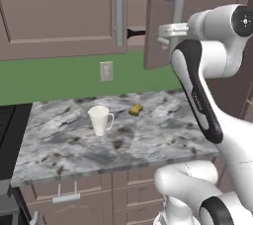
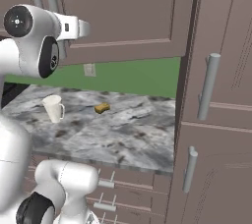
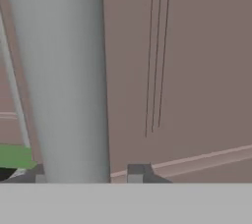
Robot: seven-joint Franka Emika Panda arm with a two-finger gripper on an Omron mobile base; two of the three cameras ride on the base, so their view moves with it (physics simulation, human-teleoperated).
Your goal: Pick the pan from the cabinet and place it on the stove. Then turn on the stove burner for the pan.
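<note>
The cabinet's point(image 1: 59, 7) right door point(image 1: 160, 21) stands swung partly open. In the dark gap between the doors a thin black handle of the pan point(image 1: 136, 33) pokes out; the pan's body is hidden. My gripper point(image 1: 165, 35) sits at that door's silver bar handle point(image 1: 179, 2). In the hand view the bar handle point(image 3: 64, 80) runs between my fingertips point(image 3: 135, 173), with a small gap beside the right one, so the gripper point(image 3: 87, 175) looks open around it. The black stove point(image 1: 7, 130) lies at the counter's left end.
A white mug point(image 1: 100, 119) and a small yellow-brown sponge point(image 1: 136, 109) stand on the marble counter point(image 1: 148, 145). A tall cabinet point(image 2: 216, 120) with vertical bar handles closes off the right side. Drawers run below the counter.
</note>
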